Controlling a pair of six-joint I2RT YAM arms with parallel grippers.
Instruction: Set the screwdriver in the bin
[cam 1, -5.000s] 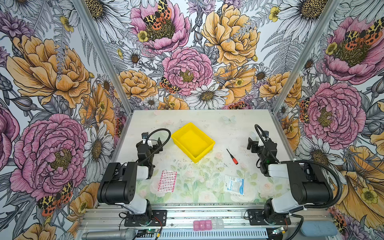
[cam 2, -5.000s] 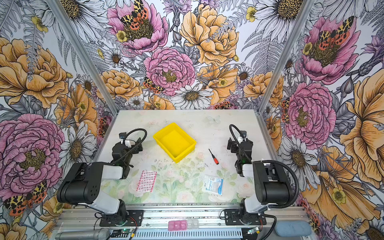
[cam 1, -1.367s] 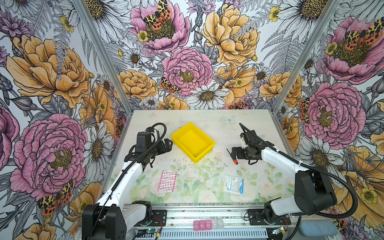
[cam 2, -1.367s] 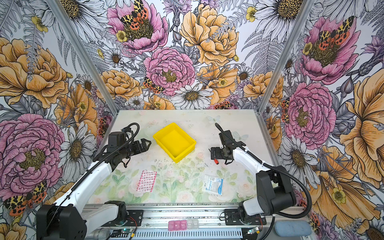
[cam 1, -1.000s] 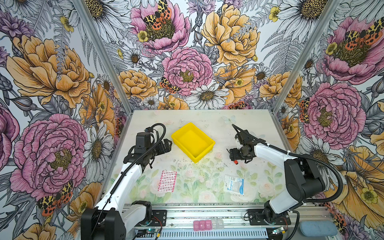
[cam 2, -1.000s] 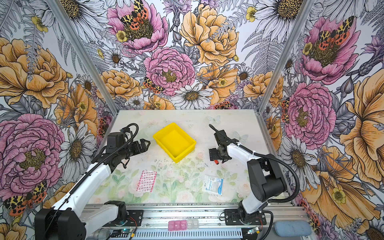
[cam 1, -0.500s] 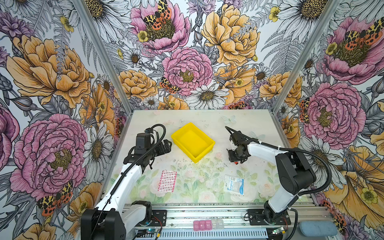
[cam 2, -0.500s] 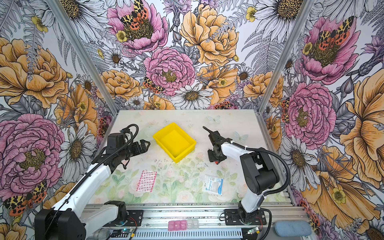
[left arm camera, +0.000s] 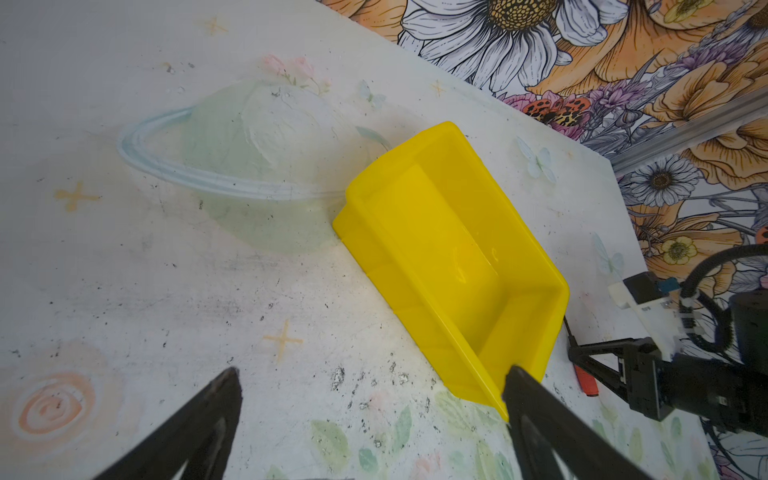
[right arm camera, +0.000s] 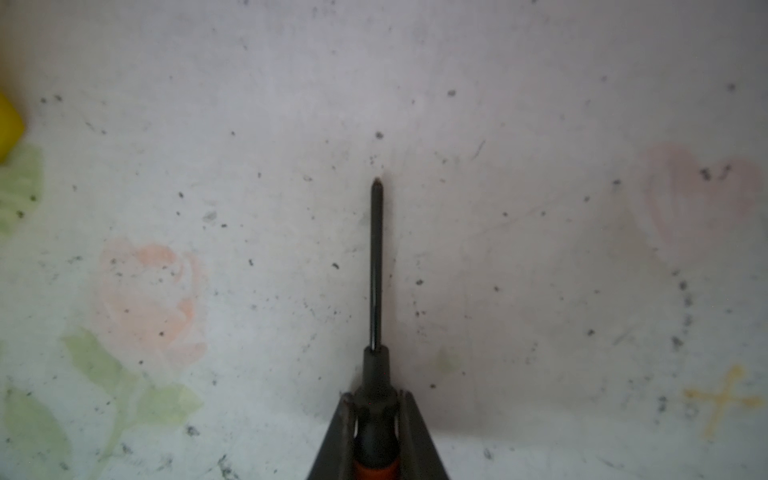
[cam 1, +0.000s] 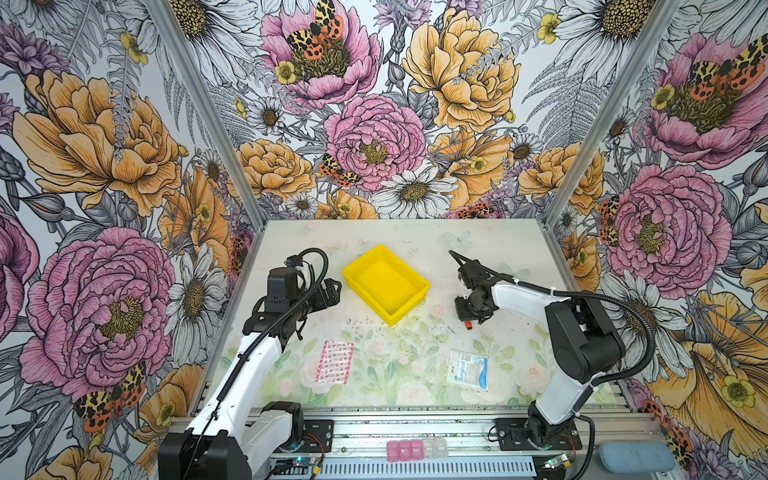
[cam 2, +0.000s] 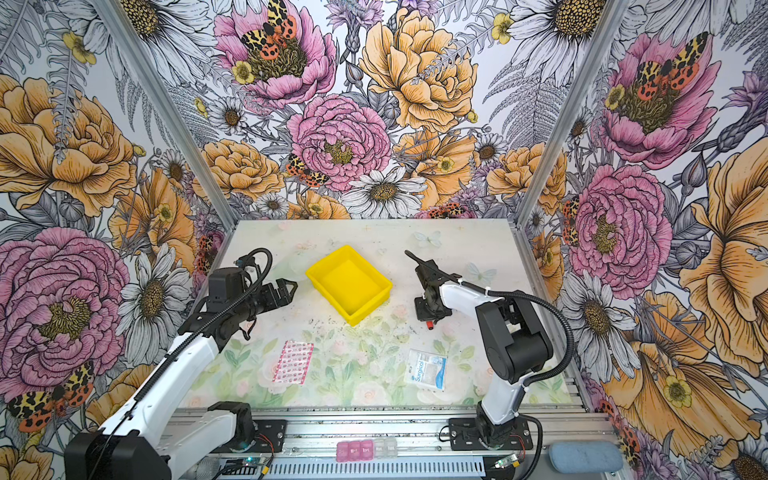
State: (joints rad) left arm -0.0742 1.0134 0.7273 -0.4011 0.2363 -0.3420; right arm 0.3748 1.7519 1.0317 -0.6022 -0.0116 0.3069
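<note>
From where I stood, the right hand was closed on the screwdriver. Its two fingers pinched the dark neck of the handle, and the thin shaft stuck straight out ahead towards the middle of the wrist picture. In both top views the tool sat just right of centre, low over the desk and apart from the bin, which lay at the centre with nothing in it. Whether the tool had left the desk I could not tell.

My first worry was the hold itself. The handle looked slim and round and the fingers met it near one end, so I thought it might swivel or slide out on a quick lift. The bare shaft led the way, and on a low carry to the left its tip could have struck the bin's wall. That would knock the tool loose or push so light a tray aside. The bin looked shallow too, so a drop from high up might have bounced the screwdriver back out.

The left hand was wide open and gripping nothing, hovering by the bin's near corner at the lower right of its own view. The right hand was close beyond that corner, so I thought the two arms might meet over the bin
</note>
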